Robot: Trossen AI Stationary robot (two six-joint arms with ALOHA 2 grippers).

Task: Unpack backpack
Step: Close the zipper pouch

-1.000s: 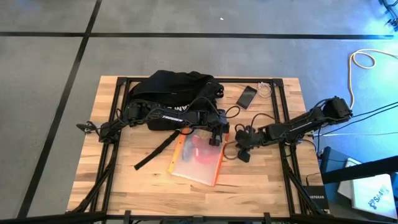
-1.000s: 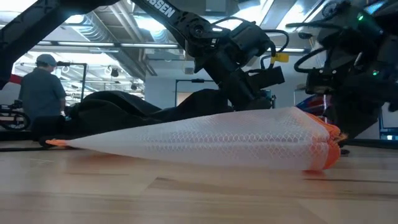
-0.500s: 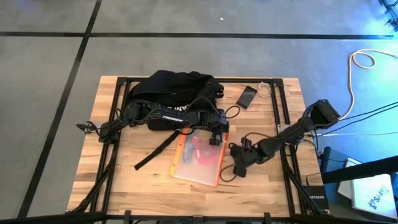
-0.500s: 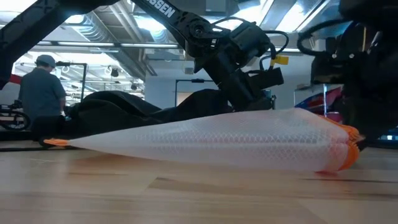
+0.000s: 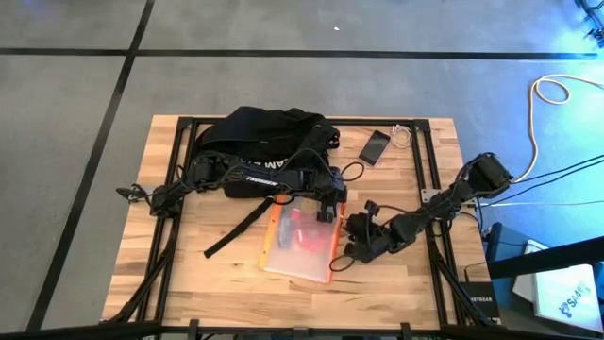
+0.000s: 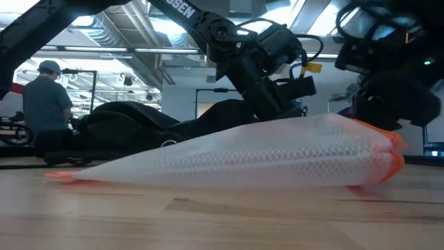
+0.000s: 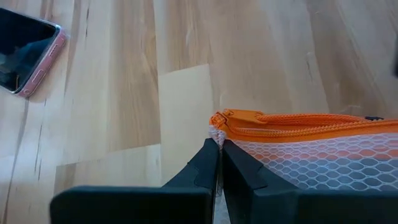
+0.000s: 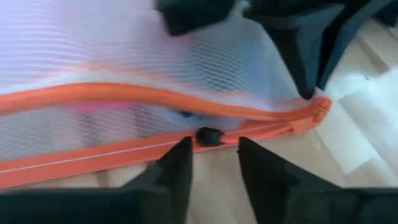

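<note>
The black backpack [image 5: 257, 134] lies at the table's far middle. In front of it lies a white mesh pouch [image 5: 300, 242] with an orange zipper edge [image 8: 124, 96] and red things inside. My left gripper [image 5: 327, 213] is shut on the pouch's far right corner. At the pouch's right side, my right gripper [image 8: 214, 155] stands open against the zipper edge. The black zipper pull [image 8: 207, 135] sits just ahead of the gap between its fingers; whether they touch it cannot be told. My left gripper pinches the mesh corner [image 7: 216, 133] between its two shut fingers, right beside the orange zipper's end [image 7: 235, 118]. The fingers slant down from the table's far left side. The corner is held a little raised while the rest of the pouch [image 6: 229, 158] lies on the table.
A dark phone [image 5: 375, 145] with a white cable beside it lies at the far right of the table. A backpack strap [image 5: 236, 231] trails toward the near left. A person [image 6: 47, 97] stands in the room beyond the table.
My right gripper has risen a little and moved slightly left, up to the pouch's zipper side, turning as it went. The pouch's zipper end has shifted a little in the low view; my left gripper has kept its hold.
</note>
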